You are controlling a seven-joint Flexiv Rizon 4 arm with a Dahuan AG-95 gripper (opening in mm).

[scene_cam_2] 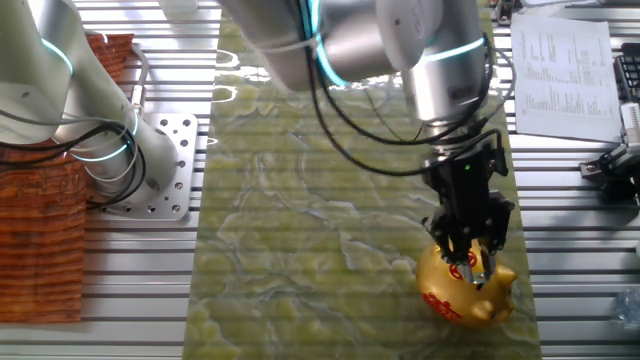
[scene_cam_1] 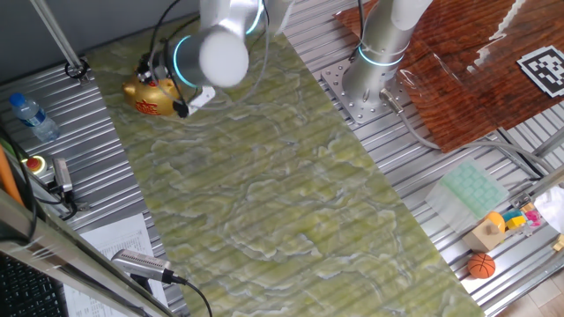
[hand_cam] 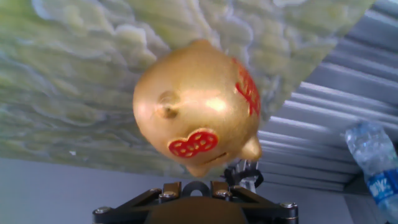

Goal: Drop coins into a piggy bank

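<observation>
- The piggy bank [hand_cam: 196, 112] lies nearest the hand camera, directly ahead of the jaws: a shiny gold pig with a red patch on its back and a red mark on its side.
- In the other fixed view the gripper [scene_cam_2: 470, 268] hangs right over the piggy bank [scene_cam_2: 465, 290], its fingers [scene_cam_2: 455, 262] pointing down at the pig's top, at or just above its surface; I cannot tell whether they touch.
- Whether the jaws stand apart or together cannot be told: the fingers look close to each other, with something red and pale between their tips.
- No coin can be made out for certain in any view.
- The pig stands on the green marbled mat [scene_cam_1: 282, 194] of the counter [scene_cam_1: 414, 185], close to the mat's edge.
- Off to the side of the jaws, on the ribbed metal, lies a clear water bottle [hand_cam: 373, 158].
- Far from the jaws, a small orange basketball [scene_cam_1: 481, 265] sits on the counter.
</observation>
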